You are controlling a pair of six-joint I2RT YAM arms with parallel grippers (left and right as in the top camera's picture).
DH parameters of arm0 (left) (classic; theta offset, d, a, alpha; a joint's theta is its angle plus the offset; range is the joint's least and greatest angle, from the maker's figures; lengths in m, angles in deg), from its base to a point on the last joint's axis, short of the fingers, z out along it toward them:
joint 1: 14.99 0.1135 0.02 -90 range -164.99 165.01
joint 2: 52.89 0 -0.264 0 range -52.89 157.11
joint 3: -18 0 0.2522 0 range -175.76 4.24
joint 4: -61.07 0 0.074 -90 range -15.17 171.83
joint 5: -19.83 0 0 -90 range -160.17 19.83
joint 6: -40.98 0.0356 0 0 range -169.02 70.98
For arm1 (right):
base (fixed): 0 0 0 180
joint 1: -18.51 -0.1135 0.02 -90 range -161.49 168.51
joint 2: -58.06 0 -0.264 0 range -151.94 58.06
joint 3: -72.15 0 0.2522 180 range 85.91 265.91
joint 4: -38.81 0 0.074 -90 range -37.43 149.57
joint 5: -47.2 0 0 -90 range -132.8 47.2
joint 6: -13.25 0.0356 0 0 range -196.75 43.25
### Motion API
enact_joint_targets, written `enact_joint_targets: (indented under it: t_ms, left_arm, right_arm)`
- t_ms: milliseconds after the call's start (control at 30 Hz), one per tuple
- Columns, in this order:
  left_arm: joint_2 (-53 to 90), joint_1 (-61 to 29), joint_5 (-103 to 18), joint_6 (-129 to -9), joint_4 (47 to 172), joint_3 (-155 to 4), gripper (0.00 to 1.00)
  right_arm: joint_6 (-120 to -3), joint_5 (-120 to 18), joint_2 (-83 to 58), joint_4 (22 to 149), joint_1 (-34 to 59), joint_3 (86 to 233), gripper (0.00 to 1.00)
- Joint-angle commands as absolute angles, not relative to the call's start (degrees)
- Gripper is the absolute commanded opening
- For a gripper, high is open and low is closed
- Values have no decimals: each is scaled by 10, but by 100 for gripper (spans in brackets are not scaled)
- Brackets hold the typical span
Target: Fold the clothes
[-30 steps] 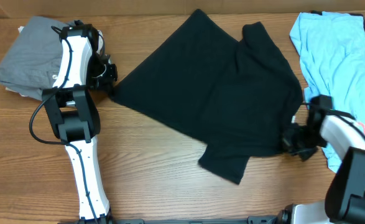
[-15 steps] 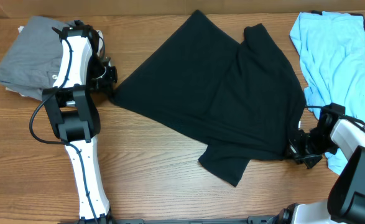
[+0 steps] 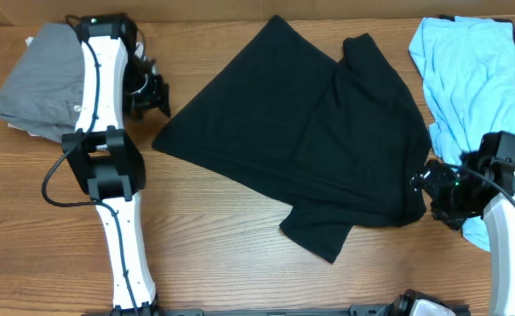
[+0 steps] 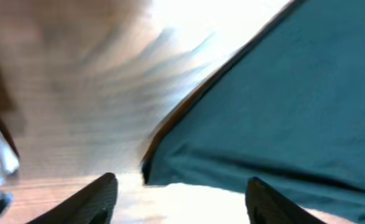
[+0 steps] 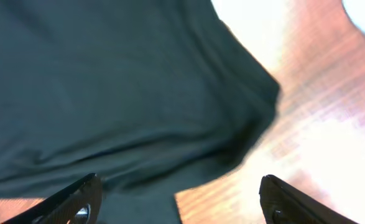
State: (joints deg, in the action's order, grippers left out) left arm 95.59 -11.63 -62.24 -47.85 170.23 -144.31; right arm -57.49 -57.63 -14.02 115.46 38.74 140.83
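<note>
Black fabric fills the middle of the overhead view. The black T-shirt [image 3: 310, 132] lies spread but askew on the worktop [image 3: 239, 263], with one panel doubled over along its upper right part and a loose tail projecting from its near edge. The left end effector [image 3: 147, 92] sits just beyond the shirt's left corner, apart from it, with its jaws spread and empty. The right end effector [image 3: 437, 189] stands at the shirt's right near corner with its jaws also spread. Contact with the hem cannot be confirmed here. A light blue T-shirt [image 3: 468, 79] lies just right of the black T-shirt, and a grey garment [image 3: 38, 83] lies well to its left.

Left wrist view: the left end effector [image 4: 182, 183] is open, with nothing between its fingers [image 4: 101, 196]. The corner of the black T-shirt [image 4: 275, 106] lies ahead of them.

Right wrist view: the right end effector [image 5: 179, 183] is open and empty. The black T-shirt [image 5: 107, 74] lies ahead, its corner rumpled.

Probable hazards:
- A pinch on the doubled panel would take two layers, and the fold would drag crooked.
- A shallow pinch at either corner would let the thin hem slip out.
- A wide approach on the shirt's right side could snag the light blue T-shirt.
- Unequal travel of the two arms would skew the crease.
</note>
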Motion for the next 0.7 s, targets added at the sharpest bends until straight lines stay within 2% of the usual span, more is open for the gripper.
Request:
enact_joint_targets:
  t_ms: [0, 133, 333, 667]
  left_arm:
    - [907, -165, -603, -410, 1658, -1491, 74]
    - [912, -223, -589, -353, 1541, -1491, 86]
    - [949, -303, -608, -322, 1367, -1477, 93]
    - [1063, -369, -618, -281, 1283, -1477, 95]
  right_arm:
    - [-610, -585, -121, 1135, 356, 1427, 85]
    - [-618, -585, -123, 1103, 316, 1427, 86]
    - [-618, -585, -130, 1066, 273, 1427, 87]
    - [-618, -583, -137, 1064, 269, 1427, 89]
